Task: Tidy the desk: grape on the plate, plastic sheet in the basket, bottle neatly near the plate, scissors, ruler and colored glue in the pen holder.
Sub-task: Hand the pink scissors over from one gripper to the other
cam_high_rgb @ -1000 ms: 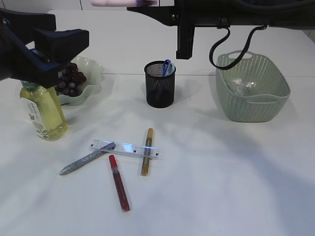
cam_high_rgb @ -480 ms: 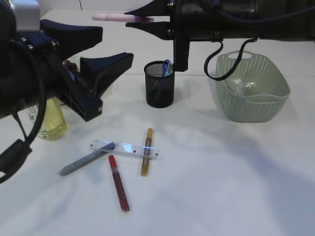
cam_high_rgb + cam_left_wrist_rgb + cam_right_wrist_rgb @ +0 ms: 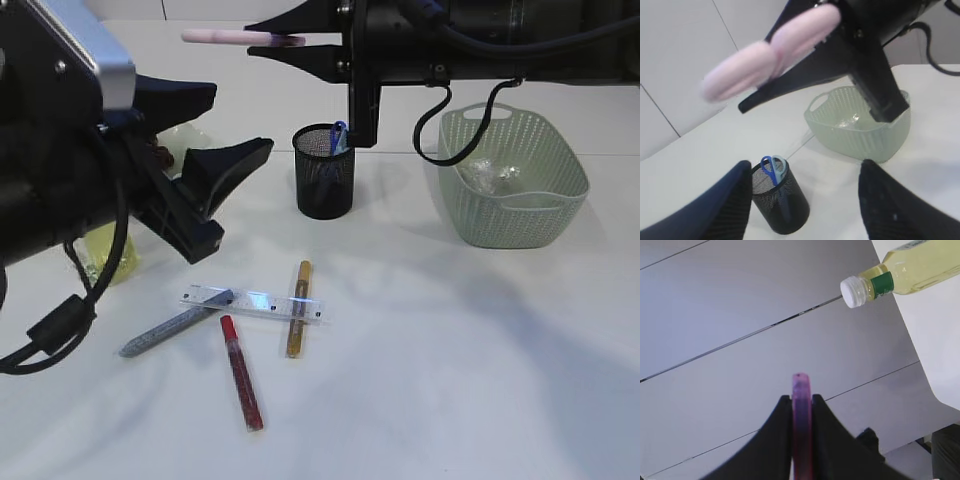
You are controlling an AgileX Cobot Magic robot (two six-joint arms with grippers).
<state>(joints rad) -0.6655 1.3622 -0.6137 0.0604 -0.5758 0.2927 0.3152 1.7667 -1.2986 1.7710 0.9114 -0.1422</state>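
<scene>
The white bench (image 3: 480, 350) carries everything. On its right stands the green basket (image 3: 520, 215) with the crumpled plastic sheet (image 3: 490, 175) already inside. At far left the yellow bottle (image 3: 110, 260) shows behind the left arm, and the plate and grapes are mostly hidden by that arm. The black mesh pen holder (image 3: 323, 185) stands mid-bench with the blue scissors (image 3: 771, 167) in it.

The left tool (image 3: 215, 150) hangs above the bench with its jaws wide and nothing between them. The right tool (image 3: 280, 38) is high above the pen holder, jaws narrow and clamped on a pink glue stick (image 3: 235, 37) held level.

In front lie the clear ruler (image 3: 255, 303), a grey glue stick (image 3: 175, 325) tucked under its left end, a gold glue stick (image 3: 298, 308) crossing its right part, and a red glue stick (image 3: 242, 372) just below.

The main risk, as I judge it: the pink stick is horizontal, so unless it is tipped upright and centred over the holder's mouth it may strike the rim or the scissors and fall. The two arms are also close, so a crossing reach could make them collide.
</scene>
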